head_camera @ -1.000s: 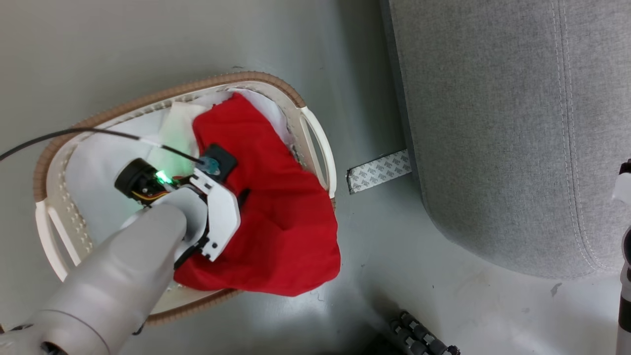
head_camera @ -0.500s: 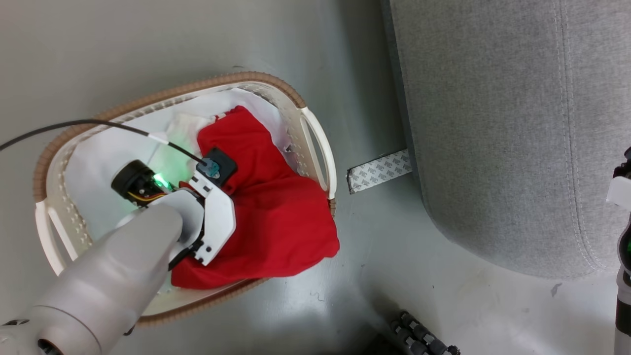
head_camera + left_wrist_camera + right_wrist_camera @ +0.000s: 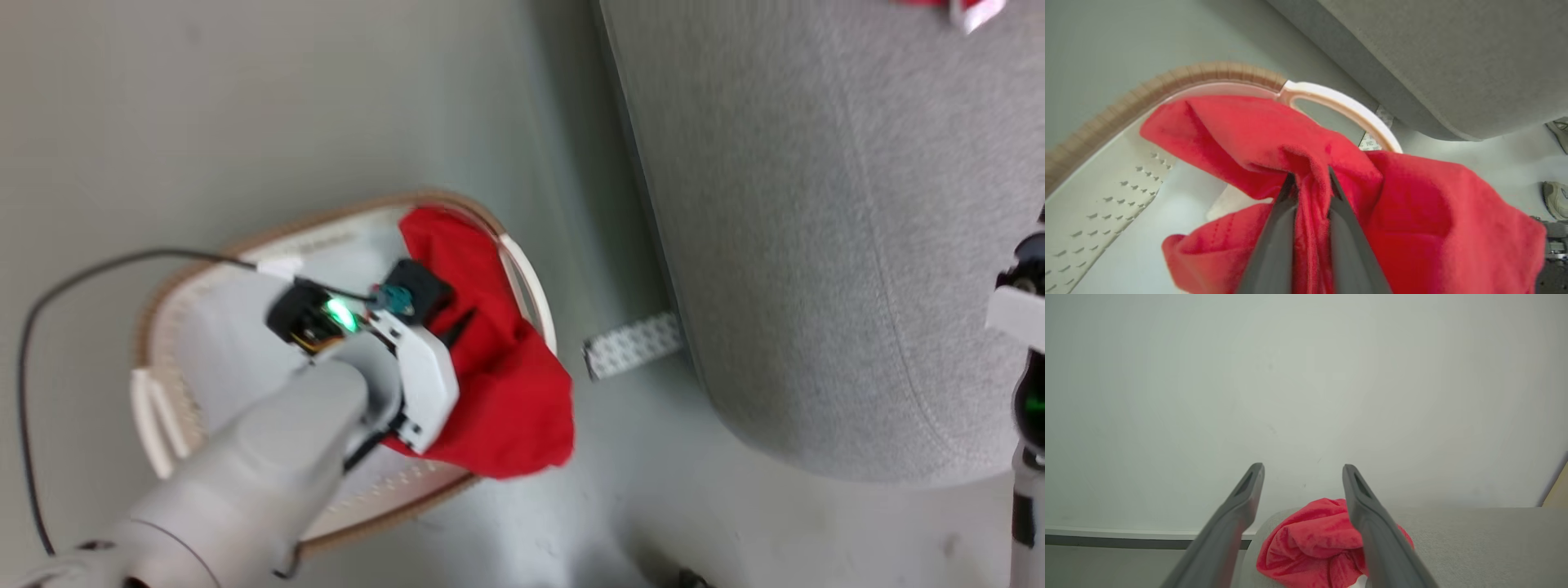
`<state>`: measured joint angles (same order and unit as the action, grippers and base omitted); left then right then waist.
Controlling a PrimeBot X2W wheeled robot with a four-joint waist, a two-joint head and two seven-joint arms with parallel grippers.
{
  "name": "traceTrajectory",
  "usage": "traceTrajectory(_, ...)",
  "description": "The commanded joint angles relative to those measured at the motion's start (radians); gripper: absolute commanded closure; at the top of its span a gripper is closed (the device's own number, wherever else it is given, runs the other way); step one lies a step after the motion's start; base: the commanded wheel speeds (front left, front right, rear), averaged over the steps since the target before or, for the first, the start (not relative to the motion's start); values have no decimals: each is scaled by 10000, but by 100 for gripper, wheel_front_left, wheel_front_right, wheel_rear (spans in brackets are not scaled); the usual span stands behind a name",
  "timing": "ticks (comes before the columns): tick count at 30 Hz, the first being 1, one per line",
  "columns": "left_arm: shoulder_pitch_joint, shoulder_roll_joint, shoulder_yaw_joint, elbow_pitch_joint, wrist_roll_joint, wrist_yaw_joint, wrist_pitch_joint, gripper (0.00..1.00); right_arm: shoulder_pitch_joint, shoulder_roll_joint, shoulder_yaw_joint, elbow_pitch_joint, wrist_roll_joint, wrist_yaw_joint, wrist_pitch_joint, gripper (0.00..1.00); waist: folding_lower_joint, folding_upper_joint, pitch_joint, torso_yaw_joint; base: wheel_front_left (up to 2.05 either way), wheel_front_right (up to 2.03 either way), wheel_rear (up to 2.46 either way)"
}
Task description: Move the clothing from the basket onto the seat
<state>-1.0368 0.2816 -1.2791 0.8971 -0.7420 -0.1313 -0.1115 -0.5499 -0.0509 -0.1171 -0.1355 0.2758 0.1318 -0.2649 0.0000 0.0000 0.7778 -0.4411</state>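
Left fingers [image 3: 1269, 253] tight on clothing [image 3: 1433, 228], forearm [image 3: 245, 474] above basket [image 3: 175, 425].

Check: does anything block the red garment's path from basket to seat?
Nothing visible. The left gripper is shut on the garment, draped over the basket rim; floor with flat tape lies before the seat.

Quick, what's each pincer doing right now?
Left pincer: closed on the red clothing.
Right pincer: open, holding nothing.

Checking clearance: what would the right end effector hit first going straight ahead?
Probably the pale wall; the right end effector points above the red clothing on the seat. Depth unclear.
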Motion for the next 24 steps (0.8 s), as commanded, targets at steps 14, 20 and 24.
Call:
traceTrajectory(14,1408,-1081,41,-1064,-1289,17,-1476,100,1731,-54,-140,909,-1080,-22,9,0,0,0,-4829,2130,0,0,0)
traceTrajectory(20,1677,-1119,852,-1850,-1377,17,-1536,100,2532,-265,-66,1410,-727,-22,10,0,0,0,-6154,2780,0,0,0)
traceTrajectory(24,1853,-885,1635,-2517,-1157,76,-1534,100,2972,-370,217,1695,-537,-22,9,0,0,0,-6758,3032,0,0,0)
